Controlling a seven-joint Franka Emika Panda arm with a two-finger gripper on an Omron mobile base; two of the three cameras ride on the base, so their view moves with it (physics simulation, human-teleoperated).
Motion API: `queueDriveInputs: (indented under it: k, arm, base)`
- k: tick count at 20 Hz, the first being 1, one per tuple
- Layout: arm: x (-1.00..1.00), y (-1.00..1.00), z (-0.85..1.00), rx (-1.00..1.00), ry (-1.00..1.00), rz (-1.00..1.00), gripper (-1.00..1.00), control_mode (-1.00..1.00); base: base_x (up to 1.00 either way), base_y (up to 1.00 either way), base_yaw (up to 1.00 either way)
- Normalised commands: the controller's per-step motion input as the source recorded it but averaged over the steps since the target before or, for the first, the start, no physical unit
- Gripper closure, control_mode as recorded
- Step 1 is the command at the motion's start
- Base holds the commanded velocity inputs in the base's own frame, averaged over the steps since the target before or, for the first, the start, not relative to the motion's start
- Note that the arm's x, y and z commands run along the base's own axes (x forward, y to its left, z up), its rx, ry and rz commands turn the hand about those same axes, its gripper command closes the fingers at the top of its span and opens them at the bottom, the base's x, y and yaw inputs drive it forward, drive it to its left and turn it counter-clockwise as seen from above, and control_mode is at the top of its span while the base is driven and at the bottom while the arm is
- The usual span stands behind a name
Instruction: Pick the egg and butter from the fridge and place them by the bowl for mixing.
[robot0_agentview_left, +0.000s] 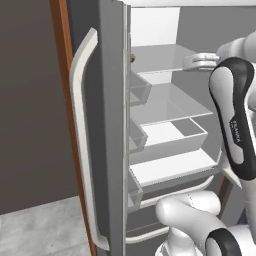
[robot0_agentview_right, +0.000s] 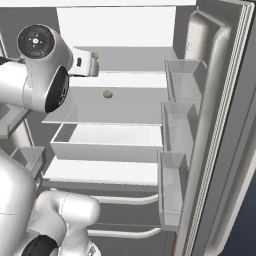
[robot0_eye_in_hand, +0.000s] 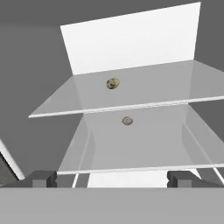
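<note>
The fridge (robot0_agentview_left: 107, 100) stands open, with a white inside and glass shelves (robot0_eye_in_hand: 144, 94). A small round speckled lump (robot0_eye_in_hand: 113, 83) lies on the upper shelf and a second, greyer one (robot0_eye_in_hand: 127, 120) on the shelf below; I cannot tell which of them is the egg. The lower lump (robot0_agentview_right: 107, 94) also shows from the right base. My gripper (robot0_eye_in_hand: 113, 179) is open and empty, level with the upper shelf's front and well short of both lumps. Seen from the bases, the gripper (robot0_agentview_right: 92, 63) (robot0_agentview_left: 187, 62) reaches into the fridge's top section. The butter and the bowl are out of view.
The left door (robot0_agentview_left: 85, 130) with its long curved handle and the right door (robot0_agentview_right: 220, 100) with stacked clear bins (robot0_agentview_right: 182, 80) flank the opening. Under the shelves sits a clear crisper drawer (robot0_agentview_right: 105, 145), with two handled drawers (robot0_agentview_right: 125, 200) beneath it.
</note>
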Motion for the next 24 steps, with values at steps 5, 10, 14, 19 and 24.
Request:
queueDriveInputs:
  k: [5, 10, 14, 19, 24]
  arm:
    - [0.27, 0.36, -0.09, -0.01, 0.00, 0.04, -1.00, -1.00]
    - [0.39, 0.01, 0.00, 0.00, 0.00, 0.00, -1.00, -1.00]
    - [0.49, 0.00, 0.00, 0.00, 0.00, 0.00, -1.00, -1.00]
    - [0.52, 0.00, 0.00, 0.00, 0.00, 0.00, -1.00, -1.00]
    - [0.49, 0.13, -0.06, 0.00, 0.00, 0.00, -1.00, -1.00]
  base:
    - [0.00, 0.00, 0.00]
    - [0.00, 0.00, 0.00]
    - [0.00, 0.00, 0.00]
    - [0.00, 0.00, 0.00]
    - [0.00, 0.00, 0.00]
